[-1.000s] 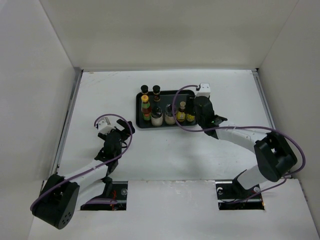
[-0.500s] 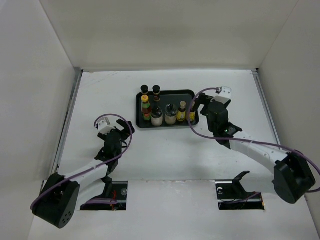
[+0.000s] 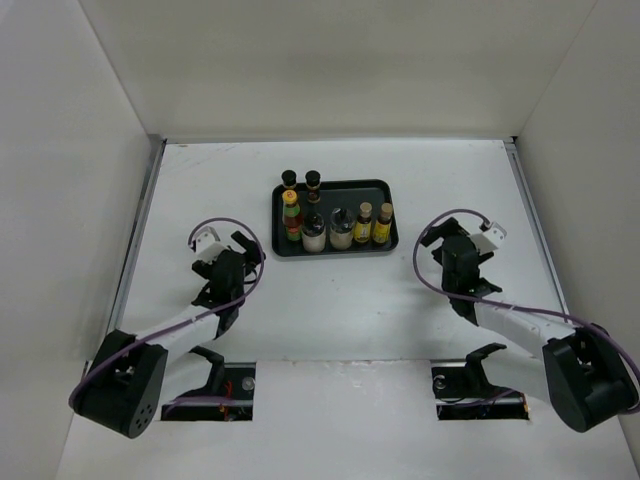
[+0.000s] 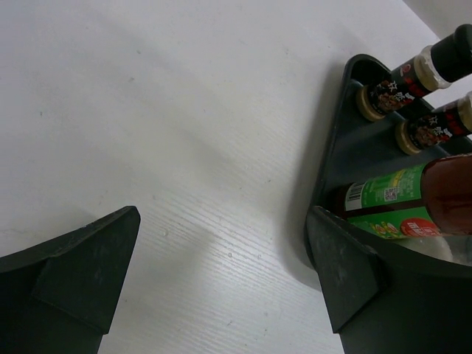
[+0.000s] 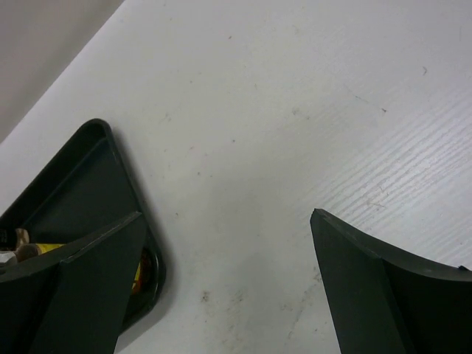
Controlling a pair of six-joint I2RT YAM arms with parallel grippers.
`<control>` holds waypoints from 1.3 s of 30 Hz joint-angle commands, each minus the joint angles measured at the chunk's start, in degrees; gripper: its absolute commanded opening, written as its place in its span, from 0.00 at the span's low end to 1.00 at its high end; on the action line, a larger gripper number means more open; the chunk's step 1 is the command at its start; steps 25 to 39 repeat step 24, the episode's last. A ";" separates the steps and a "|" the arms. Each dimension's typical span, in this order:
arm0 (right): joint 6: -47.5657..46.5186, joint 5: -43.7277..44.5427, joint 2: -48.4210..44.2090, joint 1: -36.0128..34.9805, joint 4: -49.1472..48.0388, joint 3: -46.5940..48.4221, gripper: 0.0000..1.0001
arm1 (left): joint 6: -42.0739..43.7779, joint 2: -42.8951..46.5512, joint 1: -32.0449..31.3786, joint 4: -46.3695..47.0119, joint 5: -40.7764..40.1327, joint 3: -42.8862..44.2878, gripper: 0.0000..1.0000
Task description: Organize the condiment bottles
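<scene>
From above, all seven condiment bottles (image 3: 333, 215) stand upright inside the black tray (image 3: 380, 186), which lies on the white counter (image 3: 330, 300) toward 12 o'clock. The two dark black-capped bottles (image 3: 301, 180) stand side by side in the tray's 11 o'clock corner. The red bottle (image 3: 292, 216) stands just below them. Running from it toward 3 o'clock along the near edge are the two pale jars (image 3: 327, 231) and then the two yellow-labelled bottles (image 3: 373, 224). The left fingers (image 3: 243, 252) hang over bare counter at about 8 o'clock from the tray. The right fingers (image 3: 447, 252) are at about 4 o'clock from it. Both are apart from the tray.

In the left wrist view, the left fingers are spread wide and hold nothing, with only white counter between them. At 2 o'clock the tray's corner shows the two dark bottles (image 4: 413, 99), with the red bottle (image 4: 413, 195) at 3 o'clock.

In the right wrist view, the right fingers are also spread wide and empty over bare counter. The tray's corner (image 5: 96, 158) lies at 9 o'clock. A yellow label (image 5: 37, 251) peeks out behind the finger on that side.
</scene>
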State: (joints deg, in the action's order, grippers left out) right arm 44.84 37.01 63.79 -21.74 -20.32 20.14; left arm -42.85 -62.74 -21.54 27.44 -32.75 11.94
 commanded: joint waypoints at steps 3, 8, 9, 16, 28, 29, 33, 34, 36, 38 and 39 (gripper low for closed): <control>3.50 -1.15 0.02 0.51 -7.55 -0.37 1.00 | 0.05 -1.06 1.10 -2.04 -2.49 3.00 1.00; 2.80 -2.03 -0.24 -0.45 -7.20 0.69 1.00 | -0.04 -2.82 1.63 -1.87 -2.84 3.09 1.00; 2.62 -2.12 -0.68 -0.80 -7.19 0.69 1.00 | -0.04 -3.35 1.90 -1.78 -2.84 3.08 1.00; 2.27 -2.56 -2.09 -1.24 -7.02 0.51 1.00 | 0.05 -3.18 1.81 -2.48 -3.02 5.02 1.00; 1.83 -2.39 -1.04 -1.60 -7.02 1.04 1.00 | 0.22 -2.03 2.43 -3.97 -3.63 4.75 1.00; 1.83 -2.39 -1.04 -1.60 -7.02 1.04 1.00 | 0.22 -2.03 2.43 -3.97 -3.63 4.75 1.00; 1.83 -2.39 -1.04 -1.60 -7.02 1.04 1.00 | 0.22 -2.03 2.43 -3.97 -3.63 4.75 1.00; 1.83 -2.39 -1.04 -1.60 -7.02 1.04 1.00 | 0.22 -2.03 2.43 -3.97 -3.63 4.75 1.00; 1.83 -2.39 -1.04 -1.60 -7.02 1.04 1.00 | 0.22 -2.03 2.43 -3.97 -3.63 4.75 1.00; 1.83 -2.39 -1.04 -1.60 -7.02 1.04 1.00 | 0.22 -2.03 2.43 -3.97 -3.63 4.75 1.00; 1.83 -2.39 -1.04 -1.60 -7.02 1.04 1.00 | 0.22 -2.03 2.43 -3.97 -3.63 4.75 1.00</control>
